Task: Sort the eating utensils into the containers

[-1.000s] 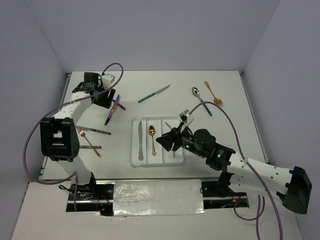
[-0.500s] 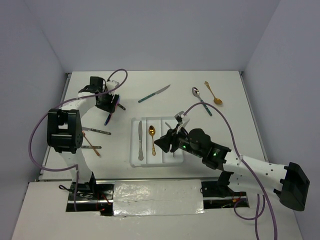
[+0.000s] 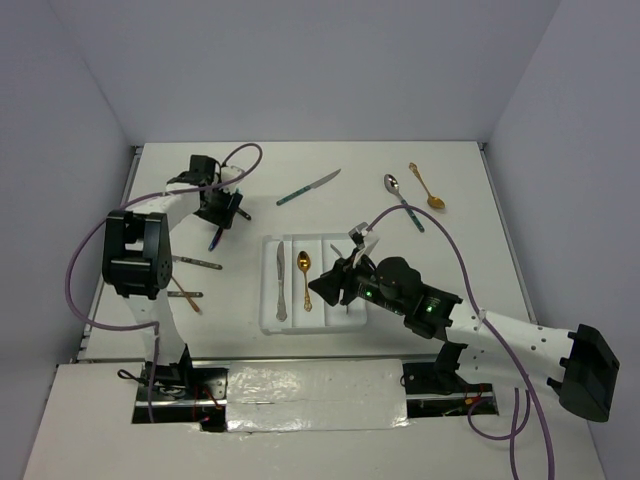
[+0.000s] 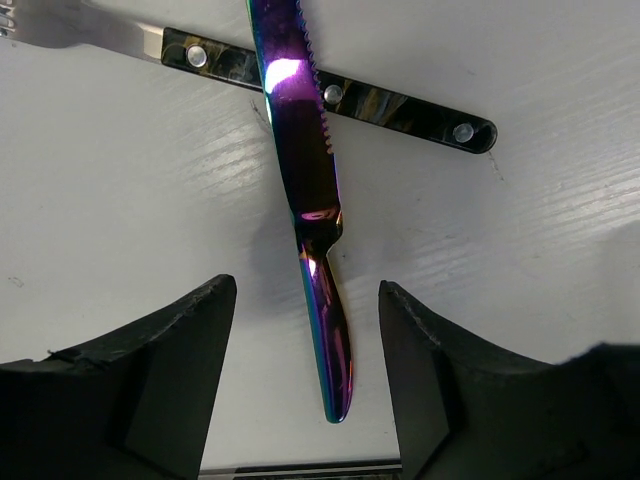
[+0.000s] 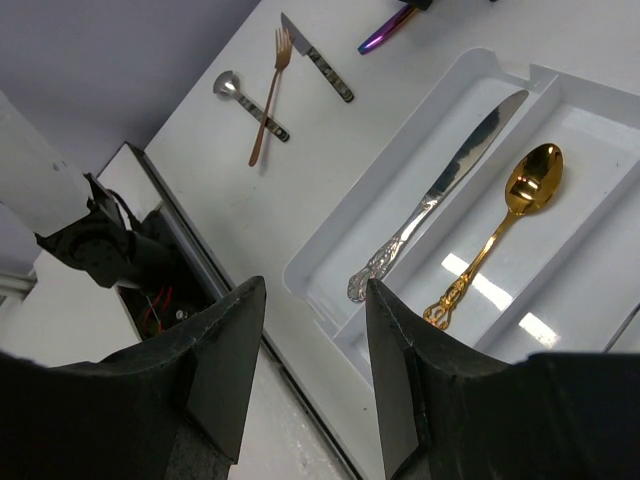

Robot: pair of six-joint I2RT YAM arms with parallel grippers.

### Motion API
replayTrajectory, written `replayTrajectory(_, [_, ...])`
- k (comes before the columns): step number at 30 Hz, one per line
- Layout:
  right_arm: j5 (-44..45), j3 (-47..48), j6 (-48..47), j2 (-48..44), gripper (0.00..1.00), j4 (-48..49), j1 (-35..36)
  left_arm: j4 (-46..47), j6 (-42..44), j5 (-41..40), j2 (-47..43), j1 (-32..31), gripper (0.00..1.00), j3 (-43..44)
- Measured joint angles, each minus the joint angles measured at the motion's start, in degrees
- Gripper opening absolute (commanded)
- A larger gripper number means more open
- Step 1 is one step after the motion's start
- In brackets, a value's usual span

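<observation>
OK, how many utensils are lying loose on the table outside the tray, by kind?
Knives: 3 (teal-handled knife, iridescent purple knife, dark-handled knife)
Spoons: 3 (silver spoon, gold spoon, dark-handled spoon)
Forks: 2 (copper fork, dark-handled fork)
Total: 8

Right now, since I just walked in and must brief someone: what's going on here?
Cutlery is being sorted into a white tray. The left arm has its jaws open either side of an iridescent purple knife's handle; that knife lies across a dark-handled fork. The right arm hovers over the tray, jaws open and empty. A silver knife and a gold spoon lie in separate compartments; others lie loose around it.
</observation>
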Motion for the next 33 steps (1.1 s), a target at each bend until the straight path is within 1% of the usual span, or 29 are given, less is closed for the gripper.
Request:
replayTrajectory(9, [-0.02,0.0,0.02,-0.5,0.52,-0.11,0.0,-0.81,-0.09,-0.98,3.19,-0.44,0.69,1.9])
replayTrajectory(14, [-0.02,0.0,0.02,-1.46,0.52,-0.26,0.0,-0.61,-0.07,-1.88,3.21,-0.74,0.68,1.9])
replayTrajectory(23, [-0.22,0.0,0.22,-1.77,0.52,-0.31,0.0,-0.59,-0.07,-2.82,3.23,-1.46,0.63,1.9])
replayTrajectory(29, [-0.2,0.0,0.24,-1.9,0.52,-0.33,0.0,-1.22,-0.2,-2.93,3.65,-1.64,0.58,2.49])
replayTrajectory(30, [-0.2,0.0,0.24,-2.01,0.52,-0.33,0.02,-1.46,-0.26,-2.93,3.96,-1.64,0.51,2.89])
replayTrajectory(31, [-0.2,0.0,0.24,-2.14,0.52,-0.33,0.0,-1.75,-0.42,-2.86,4.28,-1.64,0.49,3.34])
replayTrajectory(33, [-0.2,0.0,0.28,-2.43,0.52,-0.33,0.0,-2.03,-0.5,-2.73,4.83,-1.66,0.47,4.13])
